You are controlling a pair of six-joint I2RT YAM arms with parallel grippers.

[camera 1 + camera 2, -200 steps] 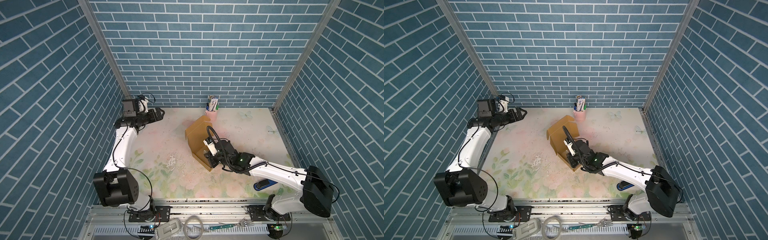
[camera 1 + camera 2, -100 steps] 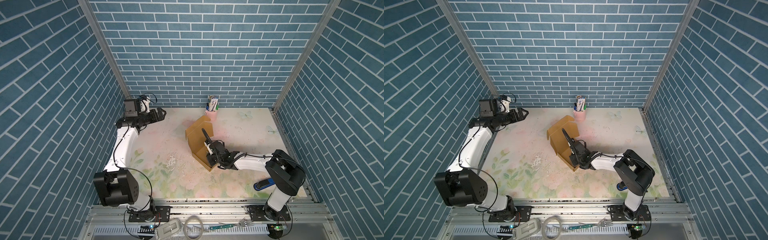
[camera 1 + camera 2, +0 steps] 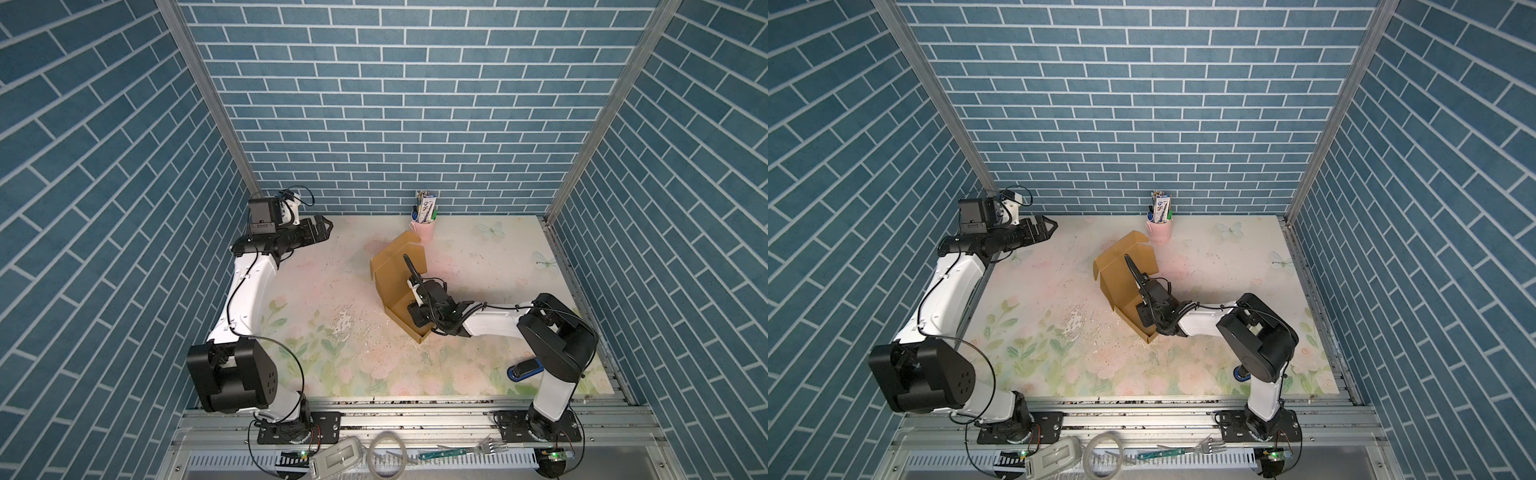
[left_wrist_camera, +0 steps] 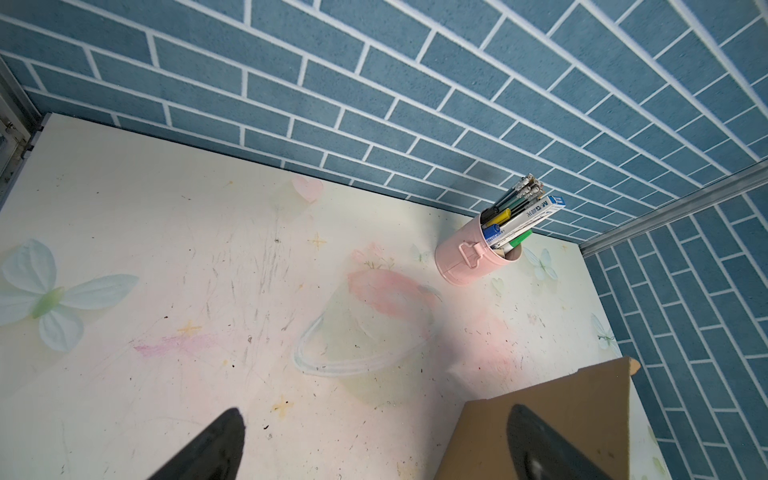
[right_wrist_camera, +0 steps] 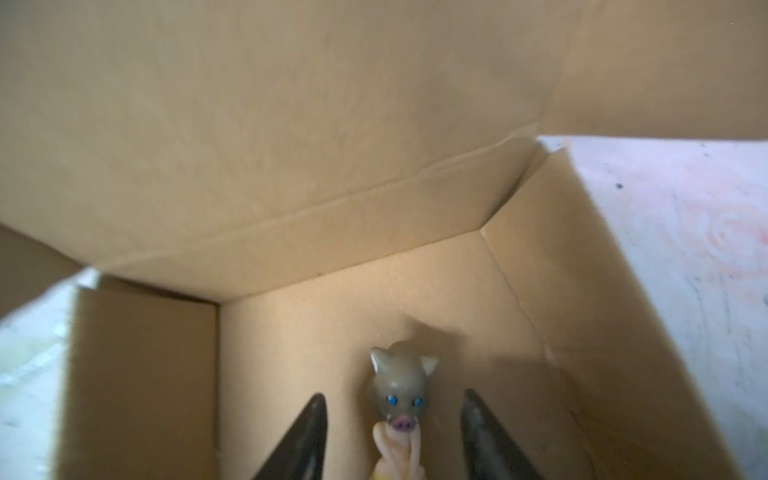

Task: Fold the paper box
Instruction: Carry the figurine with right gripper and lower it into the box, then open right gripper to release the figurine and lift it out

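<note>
The paper box (image 3: 392,266) (image 3: 1121,270) is brown cardboard standing mid-table, its lid flap raised at the back and its shallow tray at the front. My right gripper (image 3: 417,316) (image 3: 1144,318) reaches into the tray. In the right wrist view the right gripper (image 5: 392,395) is open, with a small boar-headed figurine (image 5: 400,380) lying on the box floor (image 5: 316,332) between the fingers, clear of both. My left gripper (image 3: 326,226) (image 3: 1050,226) hangs open and empty at the back left, apart from the box. The left wrist view shows the left gripper (image 4: 376,411) open, with a box corner (image 4: 582,415) beyond one finger.
A pink pen cup (image 3: 423,230) (image 3: 1158,232) (image 4: 469,257) stands just behind the box by the back wall. A blue object (image 3: 525,370) lies by the right arm's base. A fork (image 3: 490,446) and tools lie on the front rail. Brick walls enclose three sides.
My right gripper has opened, and the figurine now lies loose between its fingers. The right arm's elbow has folded upward. The left arm has stayed still.
</note>
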